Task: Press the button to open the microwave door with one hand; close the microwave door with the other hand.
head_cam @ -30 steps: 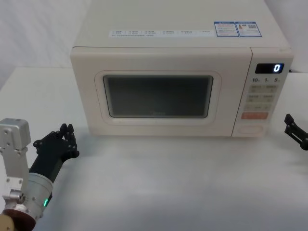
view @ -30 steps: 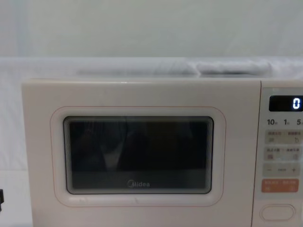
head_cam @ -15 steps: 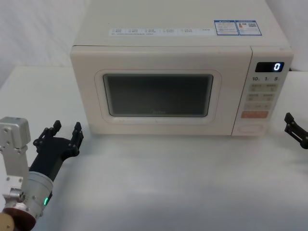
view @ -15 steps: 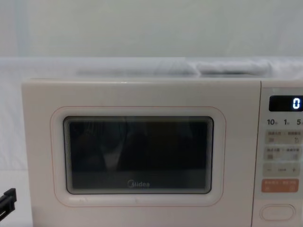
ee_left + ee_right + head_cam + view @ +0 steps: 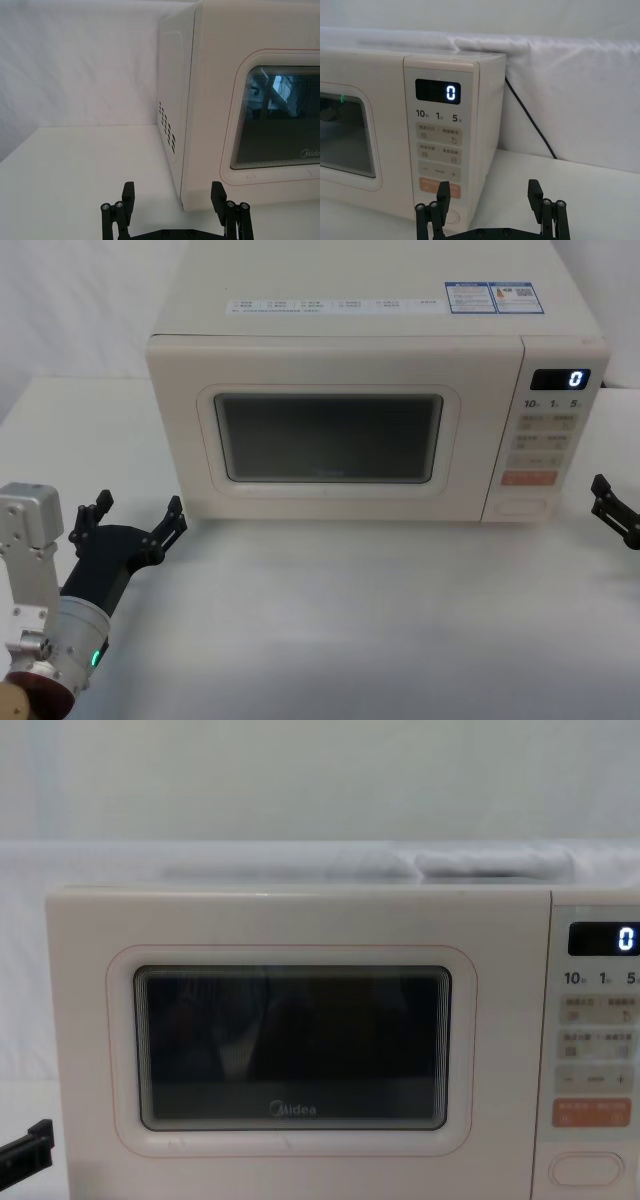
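Observation:
The microwave door (image 5: 330, 440) is closed flush with the cream body; its dark window and logo face me in the chest view (image 5: 290, 1040). The button (image 5: 522, 508) is the wide cream pill at the foot of the control panel, also low right in the chest view (image 5: 586, 1169). My left gripper (image 5: 135, 515) hovers over the table just off the door's lower left corner, fingers spread wide with nothing between them; its wrist view has the door edge (image 5: 260, 110) ahead of the gripper (image 5: 173, 192). My right gripper (image 5: 489, 192) stands open and empty, right of the panel (image 5: 615, 510), the button (image 5: 451, 216) just beyond one finger.
The orange key (image 5: 528, 478) sits right above the button, under the small cream keys and the lit display (image 5: 560, 380). A black power cable (image 5: 530, 125) runs down behind the microwave's right side. White table (image 5: 350, 620) stretches in front.
My left gripper's fingers have spread from pinched together to wide open, staying in the same spot. The right gripper and the door have not moved.

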Motion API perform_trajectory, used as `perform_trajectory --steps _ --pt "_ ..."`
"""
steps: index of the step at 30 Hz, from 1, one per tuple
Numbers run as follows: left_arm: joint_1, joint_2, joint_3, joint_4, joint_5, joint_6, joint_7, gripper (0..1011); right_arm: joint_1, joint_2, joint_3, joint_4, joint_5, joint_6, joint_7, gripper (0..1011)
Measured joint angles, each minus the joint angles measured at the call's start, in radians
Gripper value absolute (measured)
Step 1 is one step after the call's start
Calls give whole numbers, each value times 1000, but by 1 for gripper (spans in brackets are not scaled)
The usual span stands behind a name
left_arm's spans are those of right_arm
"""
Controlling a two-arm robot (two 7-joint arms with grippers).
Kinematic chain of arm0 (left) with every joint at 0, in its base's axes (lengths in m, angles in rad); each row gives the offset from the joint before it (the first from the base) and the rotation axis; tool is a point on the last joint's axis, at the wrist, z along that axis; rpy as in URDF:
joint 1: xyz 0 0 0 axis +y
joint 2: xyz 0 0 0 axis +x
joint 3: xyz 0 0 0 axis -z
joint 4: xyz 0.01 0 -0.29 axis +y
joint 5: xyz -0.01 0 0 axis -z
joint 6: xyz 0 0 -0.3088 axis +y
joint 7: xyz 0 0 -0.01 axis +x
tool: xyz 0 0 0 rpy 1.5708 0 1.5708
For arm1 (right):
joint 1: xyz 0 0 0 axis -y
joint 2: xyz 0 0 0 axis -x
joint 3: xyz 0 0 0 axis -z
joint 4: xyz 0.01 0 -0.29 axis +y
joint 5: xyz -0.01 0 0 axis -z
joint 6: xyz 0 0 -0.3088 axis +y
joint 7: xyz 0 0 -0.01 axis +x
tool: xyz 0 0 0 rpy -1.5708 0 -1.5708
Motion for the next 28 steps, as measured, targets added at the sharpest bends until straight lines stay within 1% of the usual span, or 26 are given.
perform_trajectory --steps 2,28 --pt "0 0 0 0 0 0 0 1001 0 0 0 0 0 0 0 1002" --pt "0 0 0 0 0 0 0 1001 0 0 0 0 0 0 0 1002"
